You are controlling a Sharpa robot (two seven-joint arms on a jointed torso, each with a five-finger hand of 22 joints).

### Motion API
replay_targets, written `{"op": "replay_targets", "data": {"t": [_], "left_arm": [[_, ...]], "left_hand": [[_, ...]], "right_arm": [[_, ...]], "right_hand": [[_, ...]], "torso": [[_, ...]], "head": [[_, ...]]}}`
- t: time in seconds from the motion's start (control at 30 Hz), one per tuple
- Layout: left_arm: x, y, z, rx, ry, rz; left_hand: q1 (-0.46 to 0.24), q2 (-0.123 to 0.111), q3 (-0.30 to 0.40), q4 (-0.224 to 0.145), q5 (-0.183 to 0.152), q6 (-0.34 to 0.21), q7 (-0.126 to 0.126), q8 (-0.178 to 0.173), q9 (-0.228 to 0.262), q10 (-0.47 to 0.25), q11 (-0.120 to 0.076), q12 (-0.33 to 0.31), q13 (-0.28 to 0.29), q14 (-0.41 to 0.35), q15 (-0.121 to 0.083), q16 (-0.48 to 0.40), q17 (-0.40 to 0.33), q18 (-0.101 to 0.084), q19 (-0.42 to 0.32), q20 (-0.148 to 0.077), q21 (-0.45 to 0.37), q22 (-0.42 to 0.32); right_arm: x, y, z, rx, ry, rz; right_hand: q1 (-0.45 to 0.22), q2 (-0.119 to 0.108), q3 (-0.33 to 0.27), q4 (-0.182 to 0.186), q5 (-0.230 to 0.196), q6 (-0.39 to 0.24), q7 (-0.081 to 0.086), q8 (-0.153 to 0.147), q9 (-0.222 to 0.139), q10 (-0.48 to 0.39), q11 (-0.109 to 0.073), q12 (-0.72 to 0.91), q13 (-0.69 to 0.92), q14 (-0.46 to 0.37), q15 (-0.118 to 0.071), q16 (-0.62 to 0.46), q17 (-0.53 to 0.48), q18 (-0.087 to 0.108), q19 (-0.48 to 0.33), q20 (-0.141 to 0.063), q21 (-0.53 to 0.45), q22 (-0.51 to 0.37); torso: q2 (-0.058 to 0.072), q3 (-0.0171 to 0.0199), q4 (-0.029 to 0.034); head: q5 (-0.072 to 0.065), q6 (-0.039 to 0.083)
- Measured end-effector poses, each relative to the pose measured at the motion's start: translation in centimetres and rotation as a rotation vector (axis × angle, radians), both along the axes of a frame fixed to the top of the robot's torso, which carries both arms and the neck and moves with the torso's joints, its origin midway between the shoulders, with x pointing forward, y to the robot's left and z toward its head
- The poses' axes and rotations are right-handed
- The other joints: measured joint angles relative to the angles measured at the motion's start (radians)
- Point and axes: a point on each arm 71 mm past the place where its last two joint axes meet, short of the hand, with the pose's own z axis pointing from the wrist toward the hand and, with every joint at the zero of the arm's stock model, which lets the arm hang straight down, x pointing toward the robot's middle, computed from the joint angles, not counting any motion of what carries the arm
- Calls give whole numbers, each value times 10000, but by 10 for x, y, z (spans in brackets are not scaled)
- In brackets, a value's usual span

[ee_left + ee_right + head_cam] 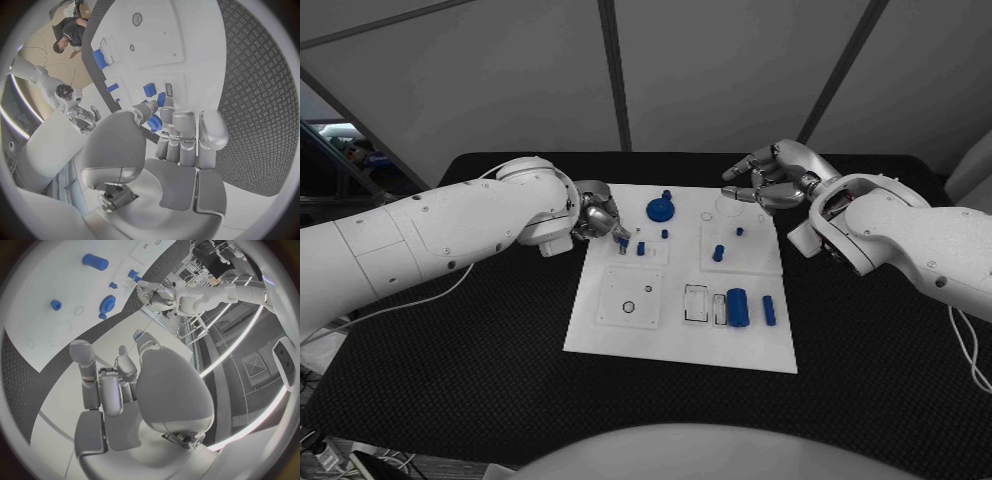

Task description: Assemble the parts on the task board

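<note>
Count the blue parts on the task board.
8: gear, four small pegs, taller peg, cylinder, slim pin. Another may hide at the left hand.

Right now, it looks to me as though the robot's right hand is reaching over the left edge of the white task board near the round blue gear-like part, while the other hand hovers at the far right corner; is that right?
Not quite: it is the left hand that reaches over the left edge of the white task board, near the round blue gear-like part. The right hand is the one hovering at the far right corner. The head view shows this.
</note>
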Motion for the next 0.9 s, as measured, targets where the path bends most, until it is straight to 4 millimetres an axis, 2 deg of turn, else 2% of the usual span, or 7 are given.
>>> {"op": "replay_targets", "data": {"t": [0.5,0.9], "left_arm": [[-4,-3,-3,522,-225,-361],[-5,-5,-3,708,-145,-577]], "left_hand": [[-56,-124,109,-62,34,37,-37,-3,147,24,19,0,18,0,2,0,-1,-1,51,20,67,57],[-44,-133,130,-84,34,36,-36,35,207,87,14,-1,20,0,5,0,-3,-2,50,20,67,55]], "right_arm": [[0,0,0,-1,4,1],[0,-1,0,-8,11,-9]], "right_hand": [[0,0,0,0,0,0,0,0,0,0,0,0,-1,0,0,0,0,1,0,0,0,1],[0,0,0,0,0,0,0,-1,0,0,0,0,-1,0,0,0,7,0,0,0,0,2]], "torso": [[0,-2,-1],[0,-2,-1]], "head": [[17,-30],[38,-50]]}}
